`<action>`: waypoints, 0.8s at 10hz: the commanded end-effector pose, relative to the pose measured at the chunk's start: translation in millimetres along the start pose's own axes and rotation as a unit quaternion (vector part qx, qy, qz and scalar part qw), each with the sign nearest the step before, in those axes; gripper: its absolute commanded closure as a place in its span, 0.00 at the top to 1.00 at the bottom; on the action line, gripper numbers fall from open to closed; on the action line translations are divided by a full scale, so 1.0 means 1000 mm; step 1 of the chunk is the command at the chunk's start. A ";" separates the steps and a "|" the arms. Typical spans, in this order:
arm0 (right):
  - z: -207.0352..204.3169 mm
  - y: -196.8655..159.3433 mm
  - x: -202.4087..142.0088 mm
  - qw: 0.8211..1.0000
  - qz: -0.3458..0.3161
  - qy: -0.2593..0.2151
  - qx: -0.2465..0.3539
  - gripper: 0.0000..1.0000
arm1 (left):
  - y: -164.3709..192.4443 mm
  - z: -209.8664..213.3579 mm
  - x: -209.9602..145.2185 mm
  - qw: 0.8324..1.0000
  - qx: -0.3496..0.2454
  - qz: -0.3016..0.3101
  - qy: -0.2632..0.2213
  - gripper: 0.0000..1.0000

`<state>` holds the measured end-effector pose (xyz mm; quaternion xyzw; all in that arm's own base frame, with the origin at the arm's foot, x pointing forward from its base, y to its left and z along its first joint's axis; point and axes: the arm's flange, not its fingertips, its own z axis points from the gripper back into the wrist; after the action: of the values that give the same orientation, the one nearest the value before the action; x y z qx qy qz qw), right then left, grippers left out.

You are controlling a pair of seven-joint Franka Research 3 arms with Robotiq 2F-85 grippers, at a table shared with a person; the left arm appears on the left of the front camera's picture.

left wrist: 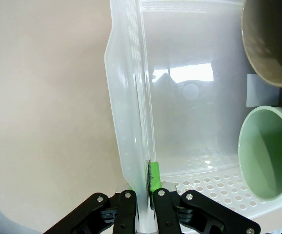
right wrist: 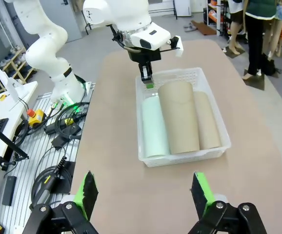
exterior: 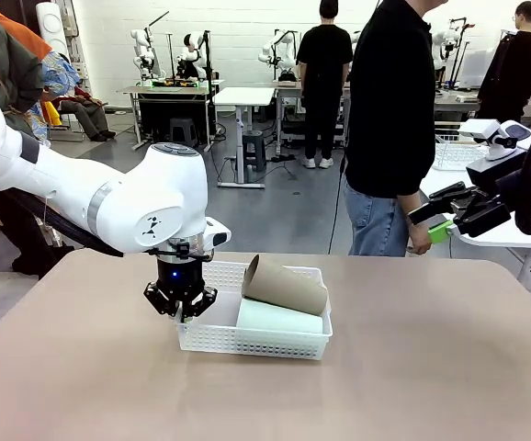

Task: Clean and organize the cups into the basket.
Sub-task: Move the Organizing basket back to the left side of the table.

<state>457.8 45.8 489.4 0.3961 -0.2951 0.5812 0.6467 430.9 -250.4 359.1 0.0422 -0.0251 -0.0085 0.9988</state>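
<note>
My left gripper is pinched shut on the rim of the basket's short end wall, one finger inside, one outside. The basket sits on the tan table, near its middle. Three cups lie side by side in it: the pale mint cup, a tan cup riding higher in the middle, and another tan cup beyond it. My right gripper hovers well back from the basket, fingers spread wide, holding nothing. I can read no brand, label or writing on the cups or basket.
</note>
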 end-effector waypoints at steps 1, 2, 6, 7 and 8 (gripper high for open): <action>0.001 -0.004 0.003 1.000 -0.004 -0.001 0.005 1.00 | 0.001 0.001 -0.001 1.000 0.006 -0.006 -0.006 0.00; 0.001 -0.004 0.003 1.000 -0.004 -0.001 0.005 1.00 | 0.001 0.001 -0.001 1.000 0.006 -0.006 -0.006 0.00; 0.001 -0.004 0.003 1.000 -0.004 -0.001 0.005 1.00 | 0.001 0.001 -0.001 1.000 0.006 -0.006 -0.006 0.00; 0.000 0.000 0.000 1.000 0.000 0.000 0.000 1.00 | 0.001 0.001 -0.001 1.000 0.006 -0.006 -0.006 0.00; 0.029 0.017 -0.012 0.993 -0.064 -0.093 -0.024 1.00 | 0.001 0.001 -0.001 1.000 0.006 -0.006 -0.006 0.00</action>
<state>455.6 36.9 491.4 0.4124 -0.3068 0.5566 0.6526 430.9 -250.3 359.0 0.0422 -0.0250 -0.0084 0.9988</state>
